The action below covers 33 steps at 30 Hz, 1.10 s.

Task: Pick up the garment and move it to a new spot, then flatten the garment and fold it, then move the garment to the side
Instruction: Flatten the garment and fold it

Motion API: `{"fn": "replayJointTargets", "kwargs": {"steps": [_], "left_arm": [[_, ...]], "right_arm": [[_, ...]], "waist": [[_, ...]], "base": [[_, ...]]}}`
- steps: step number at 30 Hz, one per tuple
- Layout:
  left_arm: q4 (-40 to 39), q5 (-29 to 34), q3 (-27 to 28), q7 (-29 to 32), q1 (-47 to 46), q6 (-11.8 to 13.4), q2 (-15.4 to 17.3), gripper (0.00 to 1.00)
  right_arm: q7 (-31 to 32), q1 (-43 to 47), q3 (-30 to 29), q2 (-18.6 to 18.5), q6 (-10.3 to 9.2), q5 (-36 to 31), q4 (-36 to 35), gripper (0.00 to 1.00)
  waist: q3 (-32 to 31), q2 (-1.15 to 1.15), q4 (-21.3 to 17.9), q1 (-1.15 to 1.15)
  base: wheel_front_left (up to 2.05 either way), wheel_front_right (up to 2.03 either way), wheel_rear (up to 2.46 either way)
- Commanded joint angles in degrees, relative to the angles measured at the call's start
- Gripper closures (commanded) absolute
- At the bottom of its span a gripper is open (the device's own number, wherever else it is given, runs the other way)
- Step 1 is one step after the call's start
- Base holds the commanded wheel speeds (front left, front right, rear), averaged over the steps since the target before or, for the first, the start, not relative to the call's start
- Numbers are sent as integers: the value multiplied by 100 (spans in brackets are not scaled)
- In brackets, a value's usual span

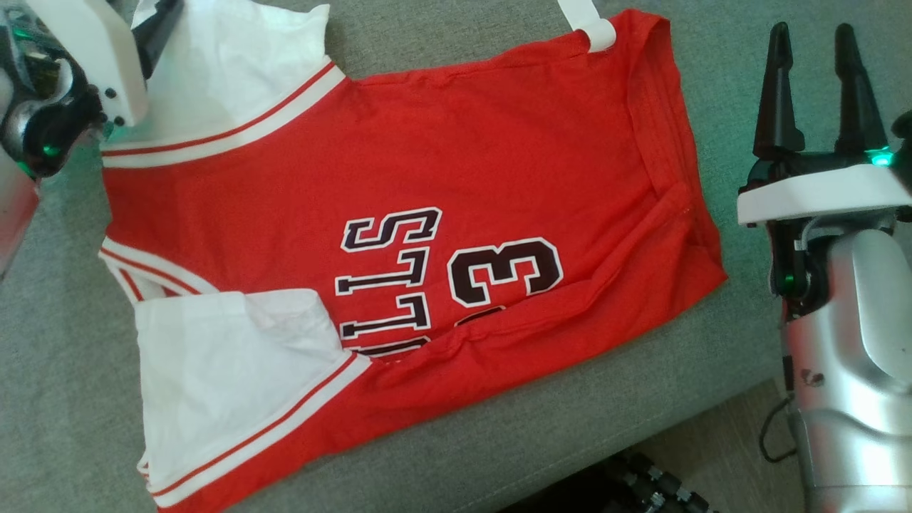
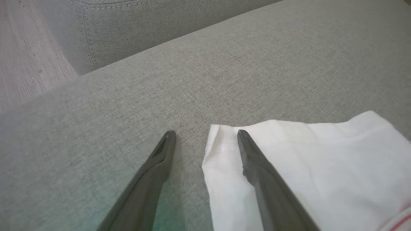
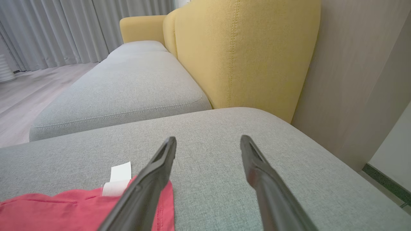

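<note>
The red shirt (image 1: 427, 178) lies flat on the grey sofa (image 1: 64, 356), near a yellow back (image 3: 250, 54). The left gripper (image 2: 205, 134) is spread wide, with one finger over the white sleeve (image 2: 305, 166). The right gripper (image 1: 812, 32), just right of the shirt, is spread too. Both hold nothing.

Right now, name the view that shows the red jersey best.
Head view: the jersey lies nearly whole, number readable. Left wrist view catches a white sleeve corner; right wrist view, a red hem edge.

Bare cushion (image 1: 727, 107) right of jersey (image 1: 427, 142), yellow backrest (image 3: 247, 54) beyond
</note>
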Motion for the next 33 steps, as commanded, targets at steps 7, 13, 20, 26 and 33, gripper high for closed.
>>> {"fn": "replayJointTargets", "kwargs": {"steps": [7, 13, 20, 26, 33], "left_arm": [[-266, -314, -248, 204, -291, 9, 282, 4], [-339, -506, -480, 109, -336, 9, 292, 100], [-480, -515, -675, -813, -309, 9, 122, 100], [-939, -595, -972, -1249, -173, 9, 57, 100], [-1399, -689, -1315, -1497, -116, 9, -10, 100]], "right_arm": [[-73, -126, 87, 56, 39, -13, -69, 0], [-73, -141, 113, 28, 39, -54, -7, 0], [369, -466, 589, -360, 39, -296, 202, 0], [1319, -857, 1366, -983, 39, -509, 992, 0], [1899, -1276, 1815, -1617, 39, -391, 1759, 0]], "waist": [[-8, 0, -53, 0], [-99, 0, 52, 0], [-447, 0, 509, 0], [-637, 0, 953, 0], [-689, 0, 1321, 0]], "base": [[0, 0, 0], [0, 0, 0], [0, 0, 0], [0, 0, 0], [0, 0, 0]]}}
